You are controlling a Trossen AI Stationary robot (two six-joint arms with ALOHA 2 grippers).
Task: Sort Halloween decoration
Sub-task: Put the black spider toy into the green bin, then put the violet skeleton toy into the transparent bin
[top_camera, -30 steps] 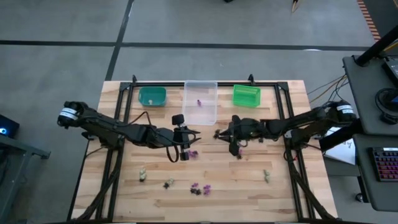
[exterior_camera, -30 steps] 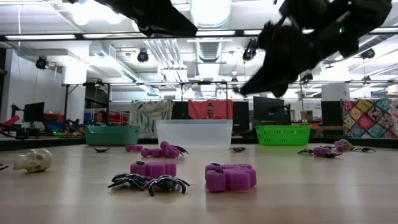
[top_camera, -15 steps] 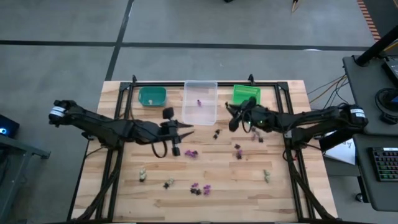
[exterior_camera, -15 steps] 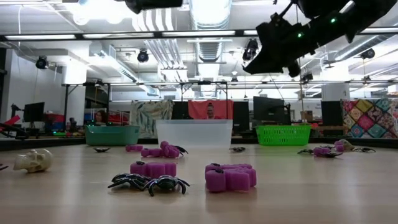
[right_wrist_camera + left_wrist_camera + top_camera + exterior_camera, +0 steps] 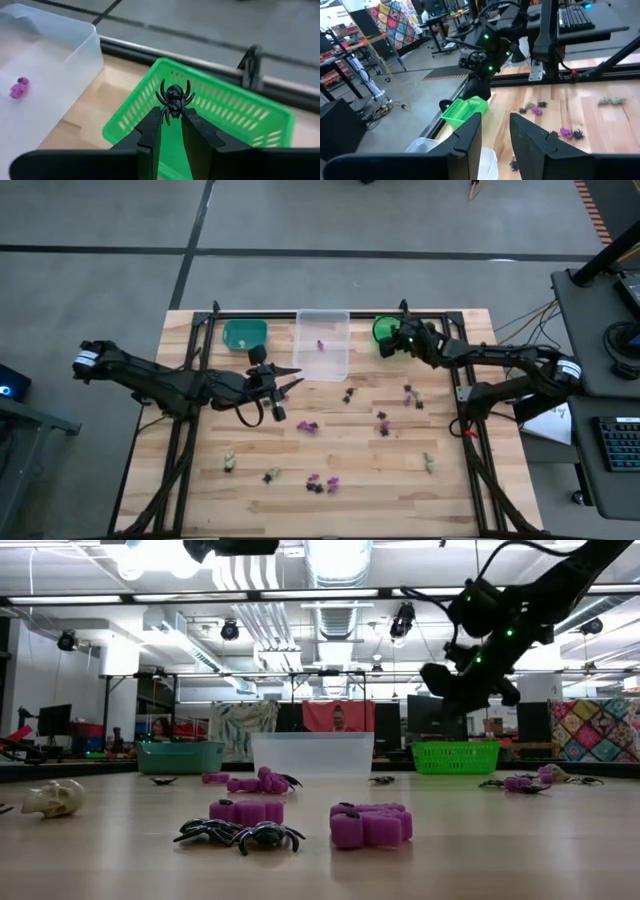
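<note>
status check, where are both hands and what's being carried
Right hand over the green basket, shut on a black spider. Left hand by the clear bin, nothing visible between its fingers. Nothing blocking the basket.

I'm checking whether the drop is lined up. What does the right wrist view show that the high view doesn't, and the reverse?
Only the right wrist view shows the black spider pinched in the right gripper, above the green bin. Of the two, only the high view shows the left gripper, the teal bin and the loose trinkets on the table. Both show the green bin, and the clear bin with one purple piece.
</note>
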